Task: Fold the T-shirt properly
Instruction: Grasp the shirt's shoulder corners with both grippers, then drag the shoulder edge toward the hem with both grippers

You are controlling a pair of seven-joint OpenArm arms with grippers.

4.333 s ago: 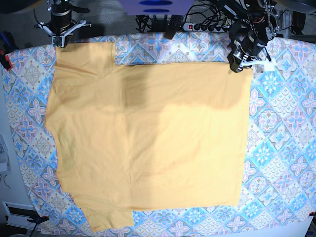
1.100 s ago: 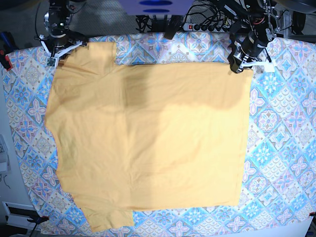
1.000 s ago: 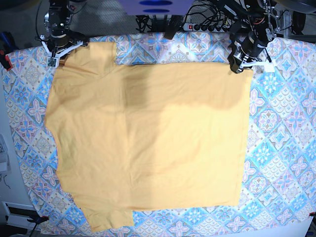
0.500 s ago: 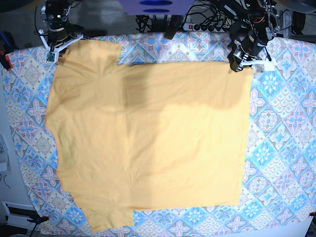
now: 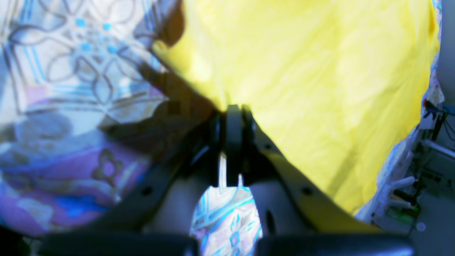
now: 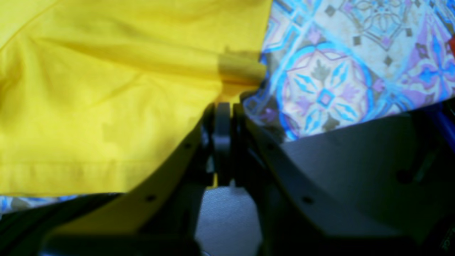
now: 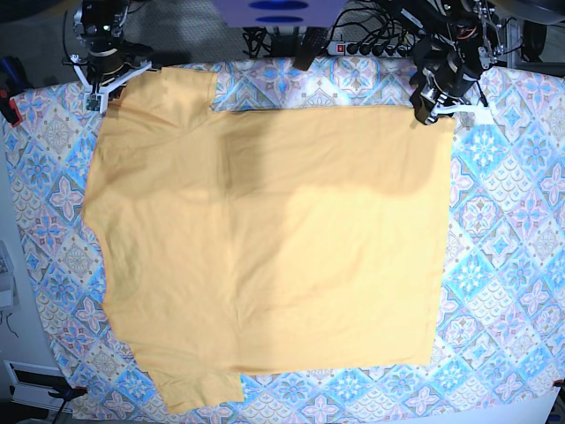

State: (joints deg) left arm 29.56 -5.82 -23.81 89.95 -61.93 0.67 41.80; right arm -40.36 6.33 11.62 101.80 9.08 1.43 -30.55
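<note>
The mustard-yellow T-shirt (image 7: pixel 265 247) lies spread flat on the blue-pink patterned tablecloth (image 7: pixel 512 230), one sleeve at the far left and one at the near left. My right gripper (image 7: pixel 108 88) is shut on the far sleeve corner. In the right wrist view the T-shirt (image 6: pixel 106 92) has its cloth pinched in the closed right gripper (image 6: pixel 223 106). My left gripper (image 7: pixel 430 115) is shut on the far right corner of the hem. The left wrist view shows the T-shirt (image 5: pixel 312 78) caught in the closed left gripper (image 5: pixel 233 108).
A power strip with cables (image 7: pixel 357 46) and a dark blue device (image 7: pixel 278 11) sit behind the table's far edge. A red clamp (image 7: pixel 9 110) holds the cloth at the left edge. Bare tablecloth lies to the right of the shirt and along the near edge.
The right gripper closed on the sleeve corner. The left gripper moved slightly back, and the shirt's far edge shifted with it.
</note>
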